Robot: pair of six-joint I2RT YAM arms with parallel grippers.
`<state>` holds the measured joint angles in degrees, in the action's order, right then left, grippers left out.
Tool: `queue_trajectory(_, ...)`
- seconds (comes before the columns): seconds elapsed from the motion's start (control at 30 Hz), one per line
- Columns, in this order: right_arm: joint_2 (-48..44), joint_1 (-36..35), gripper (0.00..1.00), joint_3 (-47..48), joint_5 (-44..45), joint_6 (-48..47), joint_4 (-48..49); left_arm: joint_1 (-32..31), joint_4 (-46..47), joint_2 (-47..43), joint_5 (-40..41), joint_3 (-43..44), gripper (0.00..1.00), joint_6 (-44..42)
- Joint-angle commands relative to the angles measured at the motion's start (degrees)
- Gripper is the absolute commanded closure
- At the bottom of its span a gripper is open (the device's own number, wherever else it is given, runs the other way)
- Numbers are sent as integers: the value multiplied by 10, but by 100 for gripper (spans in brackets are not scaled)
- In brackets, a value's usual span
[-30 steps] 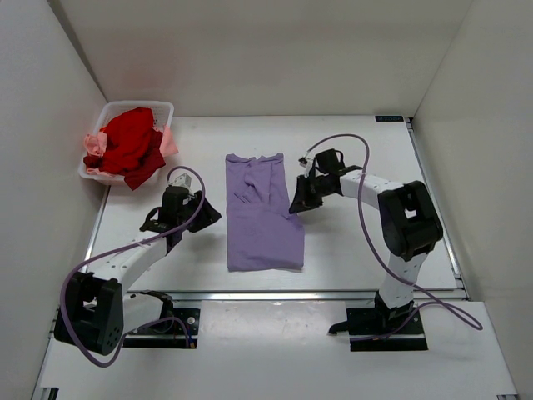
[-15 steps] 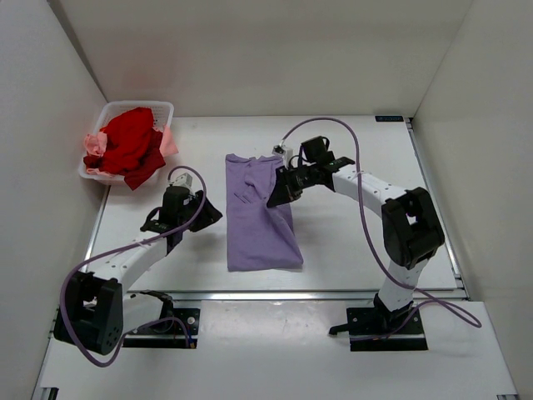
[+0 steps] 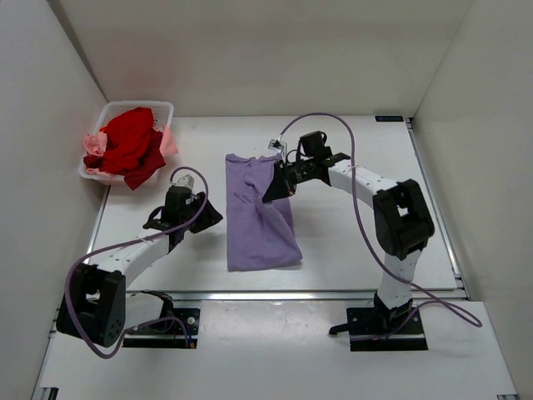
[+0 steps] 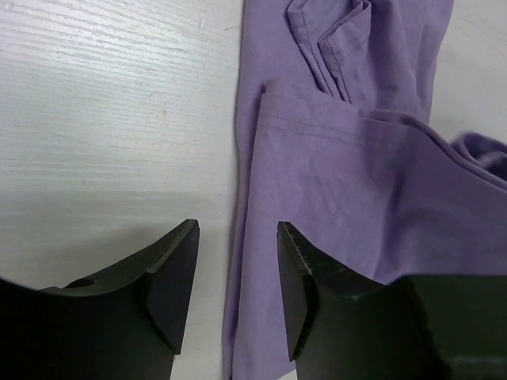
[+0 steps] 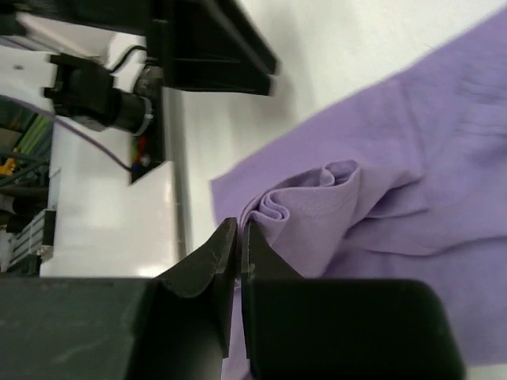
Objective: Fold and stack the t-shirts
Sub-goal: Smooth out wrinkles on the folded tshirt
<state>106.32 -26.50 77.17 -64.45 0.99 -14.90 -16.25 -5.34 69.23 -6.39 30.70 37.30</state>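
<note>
One lavender t-shirt (image 3: pixel 258 218) lies on the desk (image 3: pixel 358 242); at 10 o'clock a basket (image 3: pixel 166 107) holds one red t-shirt (image 3: pixel 129 142), half-hiding one pink t-shirt (image 3: pixel 94 147). The right end effector (image 3: pixel 273 190) clamps the lavender cloth; the left end effector (image 3: pixel 208 215), at its 9 o'clock, is parted, empty.

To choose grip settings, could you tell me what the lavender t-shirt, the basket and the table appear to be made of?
The lavender t-shirt looks like soft matte knit cloth: stitched hem, limp folds. The basket seems rigid white plastic, with slotted walls. The table looks matte white, faintly grained, perhaps painted wood.
</note>
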Motion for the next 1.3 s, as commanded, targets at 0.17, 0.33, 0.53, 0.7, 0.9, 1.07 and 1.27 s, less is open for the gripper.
queue_trajectory(0.17,122,13,100,104,97,-32,-22,5,3,-5,4,10,44,-10)
queue_trajectory(0.33,126,15,100,77,221,23,20,3,7,4,4,13,45,-10)
queue_trajectory(0.53,128,15,100,73,348,52,7,-2,6,6,2,14,45,-7)
queue_trajectory(0.7,175,-8,100,142,434,47,-74,3,4,-2,1,16,45,-4)
queue_trajectory(0.9,196,-30,91,199,537,45,-136,3,-15,-7,-2,34,44,-16)
queue_trajectory(1.07,157,-40,65,238,608,31,-178,-4,-41,-44,-8,51,41,-34)
queue_trajectory(1.27,10,-51,57,120,653,20,-161,-54,-82,-109,13,35,41,-76)
